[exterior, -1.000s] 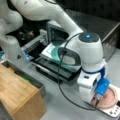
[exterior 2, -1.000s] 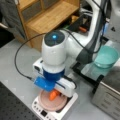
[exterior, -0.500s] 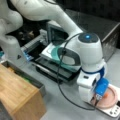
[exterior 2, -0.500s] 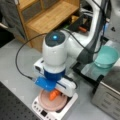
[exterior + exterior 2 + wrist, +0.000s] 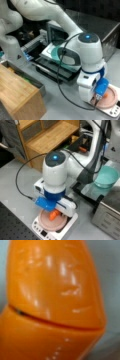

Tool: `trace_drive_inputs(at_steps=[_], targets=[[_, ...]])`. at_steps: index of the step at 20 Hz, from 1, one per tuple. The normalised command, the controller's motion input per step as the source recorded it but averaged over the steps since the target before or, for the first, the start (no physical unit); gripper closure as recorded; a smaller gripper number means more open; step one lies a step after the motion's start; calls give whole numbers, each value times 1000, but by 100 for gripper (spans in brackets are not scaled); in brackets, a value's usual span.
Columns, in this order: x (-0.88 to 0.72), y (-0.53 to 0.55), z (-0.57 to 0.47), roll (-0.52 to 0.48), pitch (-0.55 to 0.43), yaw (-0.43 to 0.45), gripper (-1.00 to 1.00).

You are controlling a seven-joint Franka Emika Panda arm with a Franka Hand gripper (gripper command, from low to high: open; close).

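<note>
Orange carrot (image 5: 53, 215) under claw (image 5: 55, 213)

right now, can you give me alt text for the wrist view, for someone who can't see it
A glossy orange object fills almost the whole wrist view, very close to the camera, with a thin dark seam running across its lower part. Pale grey background shows at the right edge and the upper left edge; the pincer is not visible.

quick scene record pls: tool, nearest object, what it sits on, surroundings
tool: the tool is low over the pink round plate
nearest object: glossy orange plastic carrot-like piece, filling the wrist view
support: plate rests on a white scale-like base
surroundings: teal bowl; wooden shelf unit; grey table
</note>
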Motion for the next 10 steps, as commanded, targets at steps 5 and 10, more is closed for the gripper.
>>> trace_drive_inputs(at_steps=[5, 10], targets=[[-165, 55, -113, -22, -109, -145, 100], [-140, 76, -118, -23, -110, -150, 100]])
